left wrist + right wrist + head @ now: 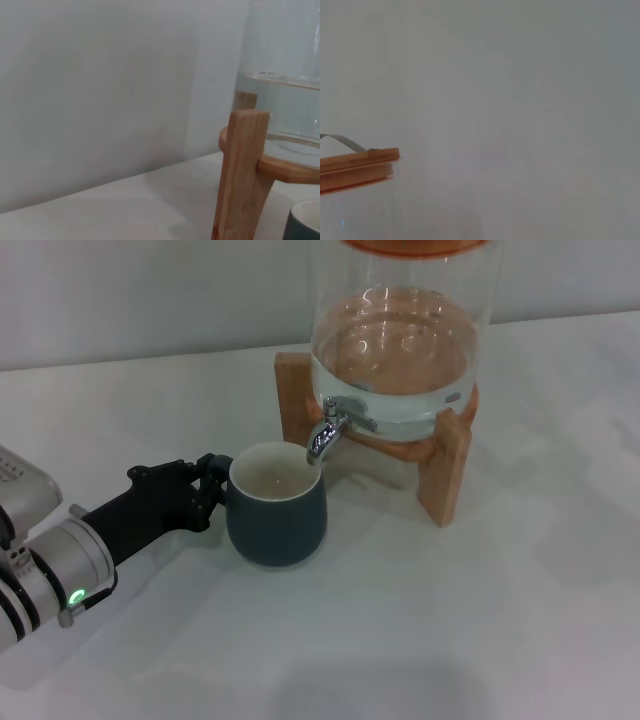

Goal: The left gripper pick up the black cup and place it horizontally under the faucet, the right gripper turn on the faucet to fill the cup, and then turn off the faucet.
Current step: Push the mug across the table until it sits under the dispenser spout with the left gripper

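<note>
White tabletop [480, 640] and a plain pale wall make up the setting.

Left gripper [212, 488] reaches in from the robot's left, its knobbed fingers [214, 465] at the handle side of the dark teal cup [277, 520]. They appear pressed onto the handle, which is hidden behind them; exact contact cannot be confirmed. Right gripper is not seen in any view; its wrist camera shows only wall and the wooden lid [357, 165] of the dispenser, so it seems to hang high near the jar.

Cup stands upright on the table, rim just below the faucet [328, 432], whose spout mouth sits over the right part of the opening. Placement looks still under way.

Judgement on the step in hand: the cup should be held level and steady, with the spout kept inside the rim and not over its edge, before the right arm comes down to the faucet lever. A slight shift of the cup toward the stand [445, 470] would centre the stream better. The lever is small and close to the glass, so a careful approach is needed.

Contents: the cup's cream interior looks empty, and no stream is visible. The glass jar [400, 340] holds clear water to roughly mid height, and rests on the wooden stand.
</note>
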